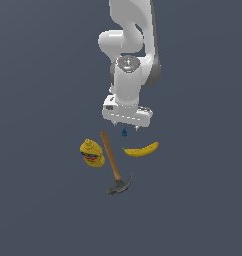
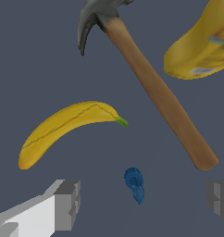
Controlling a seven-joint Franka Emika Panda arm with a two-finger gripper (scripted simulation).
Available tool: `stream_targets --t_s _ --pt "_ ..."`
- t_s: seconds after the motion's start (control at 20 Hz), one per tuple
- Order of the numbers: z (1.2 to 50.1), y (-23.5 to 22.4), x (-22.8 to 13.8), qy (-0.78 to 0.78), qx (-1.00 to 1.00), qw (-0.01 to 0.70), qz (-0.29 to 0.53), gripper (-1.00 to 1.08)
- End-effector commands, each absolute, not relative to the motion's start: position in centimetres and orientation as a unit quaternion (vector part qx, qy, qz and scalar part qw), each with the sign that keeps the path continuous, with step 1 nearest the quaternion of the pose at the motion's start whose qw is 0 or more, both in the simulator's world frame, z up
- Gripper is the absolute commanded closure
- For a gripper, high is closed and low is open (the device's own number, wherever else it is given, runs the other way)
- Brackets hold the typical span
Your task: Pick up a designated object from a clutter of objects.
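Note:
The tiny dark-blue item with a rounded knob end (image 2: 134, 184) lies on the grey floor between my two fingers; in the exterior view it (image 1: 124, 132) peeks out just below the hand. My gripper (image 2: 142, 200) is open, with one finger (image 2: 66, 204) and the other finger (image 2: 220, 200) wide apart on either side of the item, not touching it. In the exterior view the gripper (image 1: 128, 128) hangs right above the item. The yellow banana (image 2: 63, 129) lies close by.
A wooden-handled claw hammer (image 1: 113, 165) lies between the mustard bottle (image 1: 92, 153) and the banana (image 1: 141, 149). In the wrist view the hammer handle (image 2: 158, 95) ends near the blue item, and the mustard bottle (image 2: 202, 46) is at the frame's edge.

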State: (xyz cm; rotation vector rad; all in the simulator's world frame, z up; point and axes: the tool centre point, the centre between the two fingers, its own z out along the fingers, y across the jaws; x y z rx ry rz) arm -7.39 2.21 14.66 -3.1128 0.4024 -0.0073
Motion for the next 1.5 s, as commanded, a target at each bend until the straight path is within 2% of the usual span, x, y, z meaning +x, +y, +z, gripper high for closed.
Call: stream_targets --t_s 0.0,0.55,1.05,1.45 --pt "13.1 2.2 -8.9 0.145 -0.989 0.001 -0.002 -0.92" --pt "9.5 2.0 -12.9 0.184 -0.983 0.0 0.0 -0.92" --pt "8.8 2.0 -13.2 0.186 -0.983 0.0 0.0 -0.92" --pt "5.8 2.0 -13.3 0.186 -0.982 0.0 0.0 -0.92"
